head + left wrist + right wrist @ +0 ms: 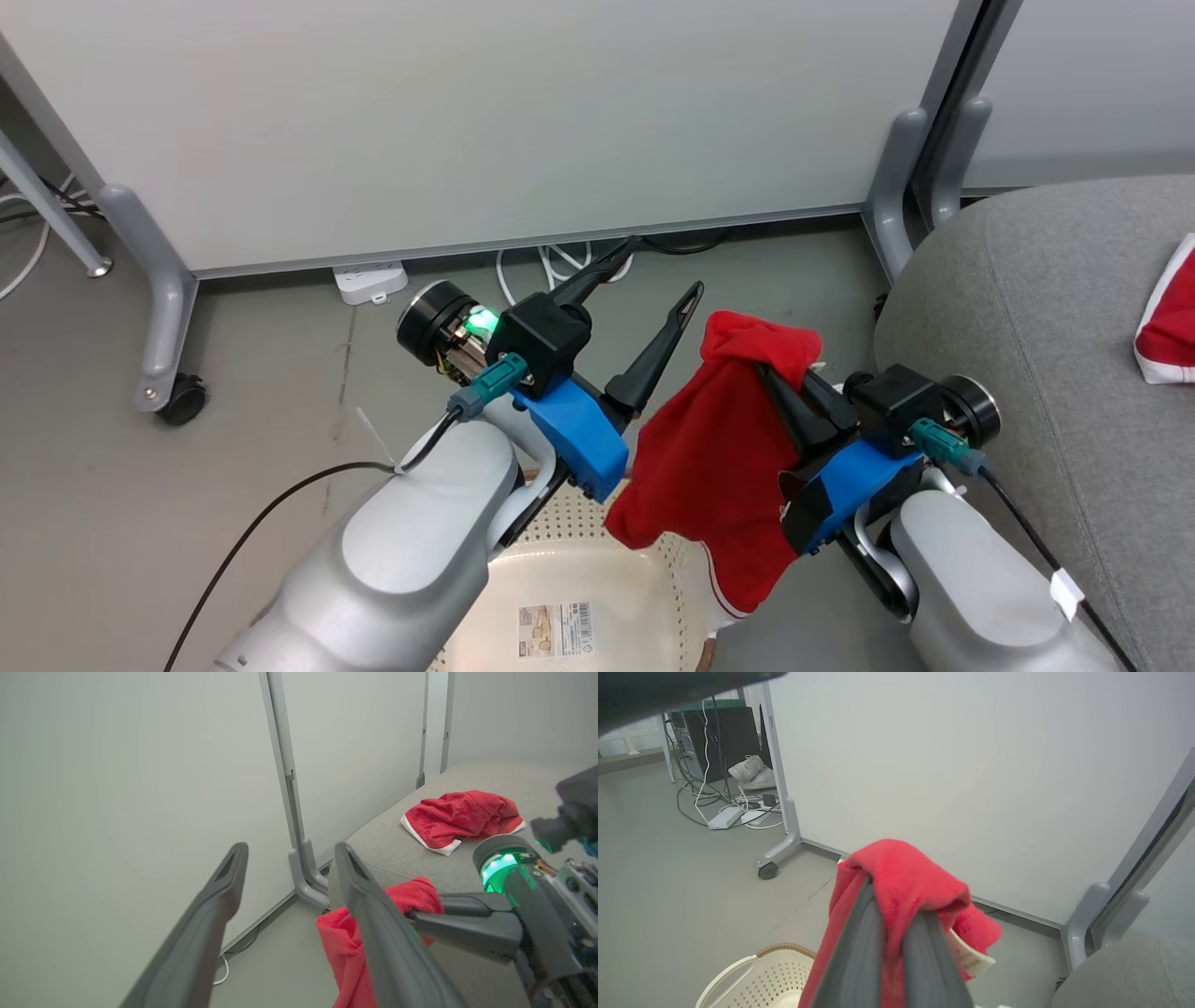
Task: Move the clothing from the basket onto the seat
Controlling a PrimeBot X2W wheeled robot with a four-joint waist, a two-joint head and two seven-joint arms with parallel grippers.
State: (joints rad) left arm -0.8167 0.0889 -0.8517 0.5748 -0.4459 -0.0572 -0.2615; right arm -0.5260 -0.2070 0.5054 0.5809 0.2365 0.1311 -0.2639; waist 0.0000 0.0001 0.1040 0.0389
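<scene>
Above basket (560,518), right gripper (780,392) clamps red garment (719,448), probably for carrying to seat (1027,327); left gripper (665,266) fingers wide, holding nothing.

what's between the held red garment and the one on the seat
Bare seat fabric lies between the held garment and the other garment, in the left wrist view.

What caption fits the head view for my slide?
Right fingers clamp a red garment above the basket; left fingers stand open beside it; a second red garment lies on the grey seat.
</scene>
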